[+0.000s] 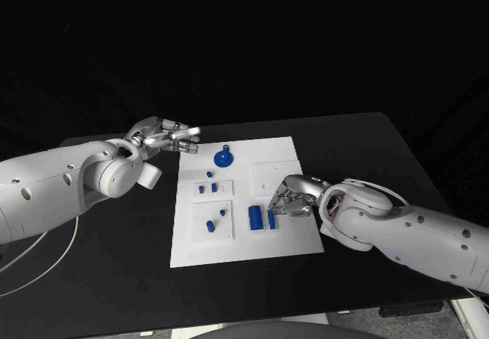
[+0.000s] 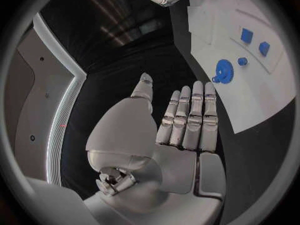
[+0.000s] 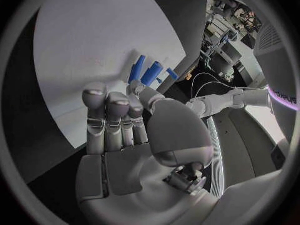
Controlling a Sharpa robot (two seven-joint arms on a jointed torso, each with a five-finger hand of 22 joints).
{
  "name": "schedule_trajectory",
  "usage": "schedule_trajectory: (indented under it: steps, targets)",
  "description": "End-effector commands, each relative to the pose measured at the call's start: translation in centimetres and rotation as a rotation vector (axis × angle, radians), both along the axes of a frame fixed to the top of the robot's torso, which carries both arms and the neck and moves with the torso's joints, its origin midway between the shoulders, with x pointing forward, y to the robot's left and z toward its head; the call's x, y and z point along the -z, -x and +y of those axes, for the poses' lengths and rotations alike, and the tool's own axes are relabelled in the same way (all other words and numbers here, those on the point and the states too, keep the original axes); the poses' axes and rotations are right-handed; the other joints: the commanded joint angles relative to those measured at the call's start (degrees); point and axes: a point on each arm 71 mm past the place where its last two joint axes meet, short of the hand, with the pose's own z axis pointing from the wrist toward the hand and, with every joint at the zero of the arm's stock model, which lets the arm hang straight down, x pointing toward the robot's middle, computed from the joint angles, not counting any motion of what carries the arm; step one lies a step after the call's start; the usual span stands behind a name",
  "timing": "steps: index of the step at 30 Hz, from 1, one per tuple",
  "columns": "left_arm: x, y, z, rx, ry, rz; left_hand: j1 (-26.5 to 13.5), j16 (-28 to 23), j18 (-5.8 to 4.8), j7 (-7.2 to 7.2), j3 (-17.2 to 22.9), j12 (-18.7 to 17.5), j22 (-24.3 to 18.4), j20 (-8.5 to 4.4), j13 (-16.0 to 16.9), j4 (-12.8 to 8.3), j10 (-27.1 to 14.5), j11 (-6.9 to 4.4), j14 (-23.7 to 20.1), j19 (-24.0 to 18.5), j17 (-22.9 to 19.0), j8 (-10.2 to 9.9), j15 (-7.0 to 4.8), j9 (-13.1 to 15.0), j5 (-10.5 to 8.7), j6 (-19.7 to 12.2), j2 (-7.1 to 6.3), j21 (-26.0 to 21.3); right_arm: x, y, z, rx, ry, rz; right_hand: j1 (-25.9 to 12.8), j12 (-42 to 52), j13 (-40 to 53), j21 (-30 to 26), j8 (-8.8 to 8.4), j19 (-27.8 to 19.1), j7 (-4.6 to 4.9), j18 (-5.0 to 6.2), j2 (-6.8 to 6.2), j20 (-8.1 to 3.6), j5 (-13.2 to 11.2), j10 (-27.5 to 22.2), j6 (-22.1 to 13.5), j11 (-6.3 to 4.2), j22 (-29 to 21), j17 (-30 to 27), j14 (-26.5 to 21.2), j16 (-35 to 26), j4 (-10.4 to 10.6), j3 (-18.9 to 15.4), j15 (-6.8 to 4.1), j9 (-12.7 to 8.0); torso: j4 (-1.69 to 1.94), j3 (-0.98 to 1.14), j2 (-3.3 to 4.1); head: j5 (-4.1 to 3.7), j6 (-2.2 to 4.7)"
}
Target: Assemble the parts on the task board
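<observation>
The right hand [image 1: 292, 200] lies nearest, low over the near right part of the task board [image 1: 290, 152], its fingers curled down beside the two upright blue bars [image 1: 262, 218]. It rests just to the right of those bars; from the head view I cannot tell whether a fingertip touches the thinner one. In the right wrist view the fingers [image 3: 106, 117] lie side by side and curled over the white plate, with nothing held in them, the bars just beyond the fingertips.

The left hand [image 1: 163, 135] hovers at the far left corner of the board, off its edge, over the black table [image 1: 122, 261]. Its fingers [image 2: 190, 117] are extended and close together, the thumb apart, holding nothing. The round blue disc [image 1: 223, 157] sits on the board just to the right of this hand, not touching it.

Counted on the board: one disc, one small dot-like piece [image 1: 209, 174] below it, two short pieces [image 1: 209, 188] in a raised square, two peg-like pieces [image 1: 212, 225] in the next square, and two bars.
</observation>
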Motion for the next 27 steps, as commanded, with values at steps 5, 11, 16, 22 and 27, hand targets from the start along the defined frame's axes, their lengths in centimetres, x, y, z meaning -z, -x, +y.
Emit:
schedule_trajectory:
  steps: [5,11,16,22,27]
  targets:
    - [-0.08,0.07,-0.21,0.018,0.003,0.000,0.38,-0.01,-0.89,0.36,-0.17,-0.16,-0.08,0.12,0.04,-0.02,-0.20,0.13,-0.23,-0.26,0.02,0.10,0.09,0.02,-0.12,-0.08,0.26,-0.21,0.60,0.14,0.11,-0.011,0.022,0.016,-0.80,-0.38,-0.09,-0.29,0.29,2.98,0.12,0.03,-0.15,-0.23,-0.87,-0.05,0.47,-0.38,-0.14,-0.26,-0.37,-0.14,-0.48,2.99,-0.11,0.03,0.02,0.03,0.02,0.12,-0.09]
    - [-0.08,0.07,-0.18,0.017,0.002,0.000,0.37,-0.01,-0.88,0.31,-0.14,-0.15,-0.08,0.13,0.04,0.01,-0.25,0.12,-0.24,-0.28,0.01,0.14,0.10,0.03,-0.12,-0.11,0.32,-0.21,0.73,0.16,0.21,-0.012,0.019,0.016,-0.88,-0.49,-0.16,-0.31,0.31,2.99,0.08,0.03,-0.17,-0.24,-0.95,-0.09,0.61,-0.42,-0.16,-0.27,-0.34,-0.16,-0.44,3.32,-0.13,0.05,-0.01,0.05,0.00,0.17,-0.06]
    - [-0.07,0.07,-0.19,0.017,0.002,0.001,0.46,-0.01,-0.88,0.36,-0.14,-0.14,-0.08,0.13,0.05,-0.05,-0.23,0.12,-0.24,-0.27,0.02,0.13,0.10,0.03,-0.12,-0.14,0.29,-0.21,0.78,0.17,0.30,-0.011,0.017,0.013,-0.97,-0.41,-0.12,-0.23,0.30,3.01,0.04,0.01,-0.32,-0.25,-0.68,-0.03,0.78,-0.45,-0.12,-0.25,-0.33,-0.13,-0.42,3.40,-0.13,0.05,-0.06,0.09,0.00,0.29,-0.11]
    - [-0.06,0.06,-0.18,0.017,0.001,0.002,0.46,-0.01,-0.88,0.36,-0.14,-0.14,-0.08,0.13,0.05,-0.05,-0.23,0.12,-0.24,-0.27,0.02,0.13,0.10,0.03,-0.12,-0.14,0.29,-0.21,0.76,0.18,0.37,-0.011,0.014,0.007,-1.33,-0.41,-0.12,-0.20,0.30,3.01,-0.07,-0.01,-0.64,-0.27,0.39,0.00,0.99,-0.51,-0.11,-0.20,-0.32,-0.07,-0.19,2.97,-0.16,0.05,-0.05,0.07,0.01,0.26,-0.15]
    - [-0.05,0.06,-0.19,0.017,0.000,0.003,0.45,-0.01,-0.88,0.37,-0.13,-0.14,-0.08,0.13,0.05,-0.04,-0.25,0.13,-0.24,-0.27,0.02,0.12,0.10,0.03,-0.12,-0.17,0.27,-0.21,0.66,0.15,0.41,-0.003,-0.002,-0.001,-4.31,-0.33,-0.06,-0.09,0.19,3.07,-0.59,-0.08,0.58,-0.40,-1.44,0.14,0.51,-0.68,-0.11,-0.09,-0.29,0.02,3.33,1.25,-0.29,-0.02,0.01,0.09,0.03,0.26,-0.06]
